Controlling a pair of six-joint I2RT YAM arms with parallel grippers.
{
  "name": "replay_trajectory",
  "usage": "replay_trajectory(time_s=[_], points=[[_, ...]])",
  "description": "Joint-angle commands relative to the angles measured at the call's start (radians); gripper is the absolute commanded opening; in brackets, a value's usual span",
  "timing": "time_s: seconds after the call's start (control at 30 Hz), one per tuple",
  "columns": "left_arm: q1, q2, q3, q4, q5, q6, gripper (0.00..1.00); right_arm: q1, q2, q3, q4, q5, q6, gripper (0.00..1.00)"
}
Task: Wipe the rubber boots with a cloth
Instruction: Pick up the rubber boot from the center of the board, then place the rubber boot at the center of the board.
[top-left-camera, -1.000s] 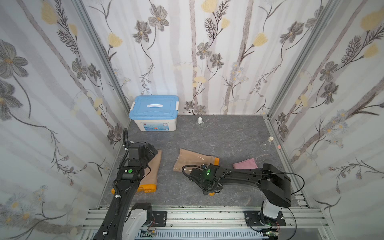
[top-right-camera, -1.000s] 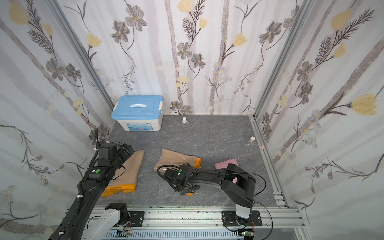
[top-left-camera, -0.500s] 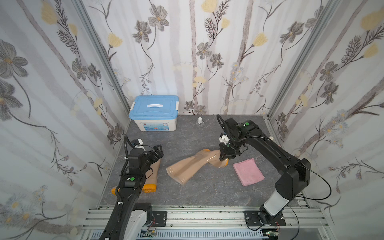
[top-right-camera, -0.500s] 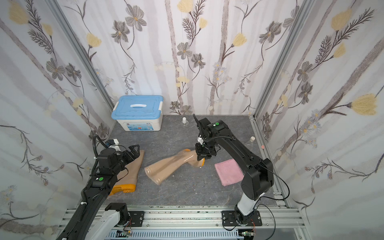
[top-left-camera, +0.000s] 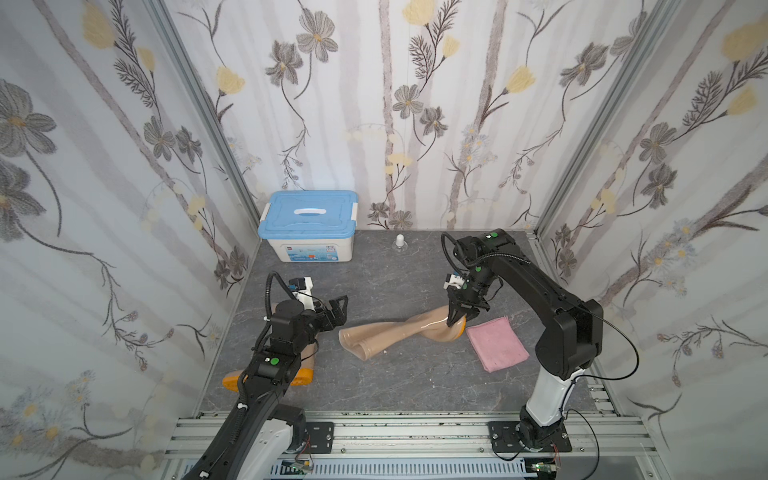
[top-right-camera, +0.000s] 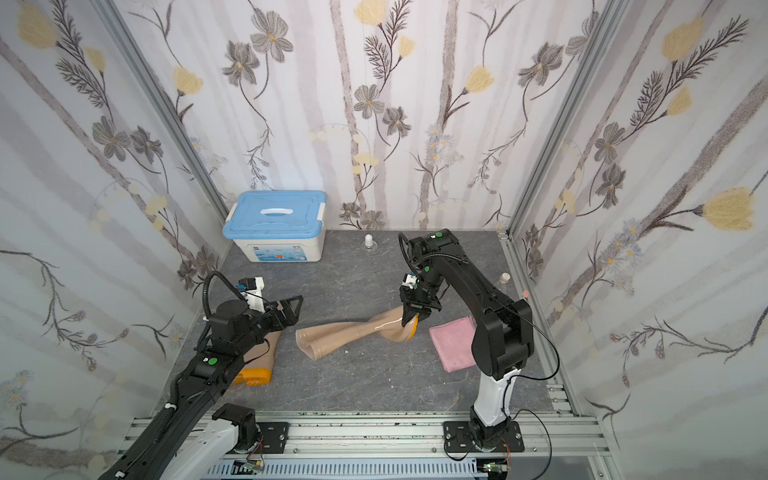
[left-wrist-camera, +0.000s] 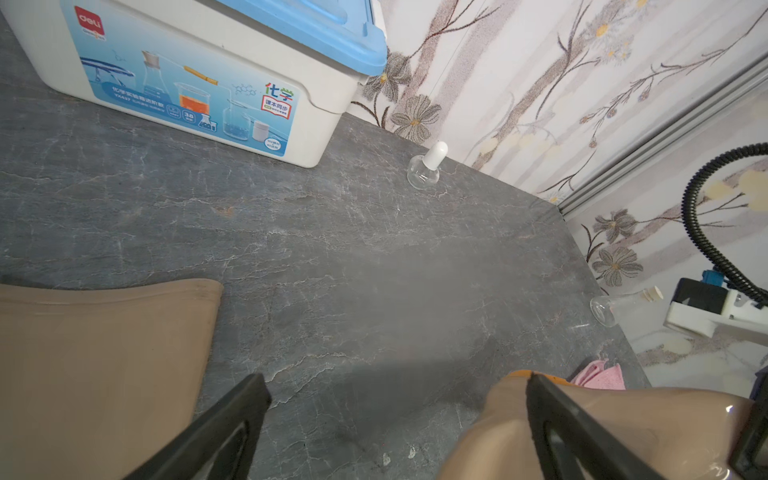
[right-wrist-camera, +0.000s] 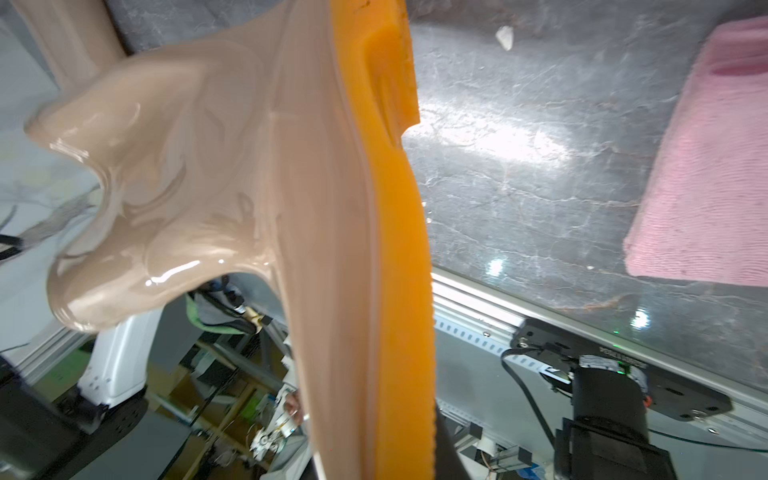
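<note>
Other boot (top-left-camera: 308, 360) is mostly hidden under L arm. Only its orange sole and a strip of tan shaft show in both top views, and the L wrist cam adds the flat shaft mouth (left-wrist-camera: 104, 353). It lies straight in front of the box (top-left-camera: 307, 224), mouth twd box, sole away from it.

R gripper (top-left-camera: 457, 321) covers the toe of the held boot (top-left-camera: 399, 332). The R wrist cam cuts off the shaft and shows only foot + orange sole (right-wrist-camera: 395, 249), w/ the jaws clamped on the foot. Can't tell how much of the boot touches the table (top-left-camera: 374, 282).

Held boot sits in front of box, off to its right. Its long axis runs diagonally: the mouth end is closer to the box, the foot end farther, w/ the shaft twisted midway.

Cloth (top-left-camera: 496, 347) lies flat, further right of box than the boot and just beside its toe; contact unclear. R arm covers part of it in a top view (top-right-camera: 451, 345).

L gripper (top-left-camera: 337, 309) is in front of box, jaws spread wide, holding nothing.
</note>
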Motion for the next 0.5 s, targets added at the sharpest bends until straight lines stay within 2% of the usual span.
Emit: replay_trajectory(time_s=[0.0, 0.2, 0.33, 0.47], points=[[-0.049, -0.01, 0.0, 0.014, -0.011, 0.074, 1.0, -0.007, -0.013, -0.002, -0.179, -0.26, -0.017, 0.13], [-0.173, -0.076, -0.036, 0.051, -0.063, 0.167, 1.0, -0.011, 0.006, 0.045, -0.191, -0.298, -0.009, 0.12], [-0.187, -0.197, -0.106, 0.138, -0.08, 0.192, 1.0, -0.022, 0.006, 0.041, -0.189, -0.295, -0.018, 0.12], [-0.189, -0.267, -0.109, 0.125, -0.125, 0.218, 1.0, -0.069, -0.003, 0.047, -0.167, -0.289, -0.024, 0.11]])
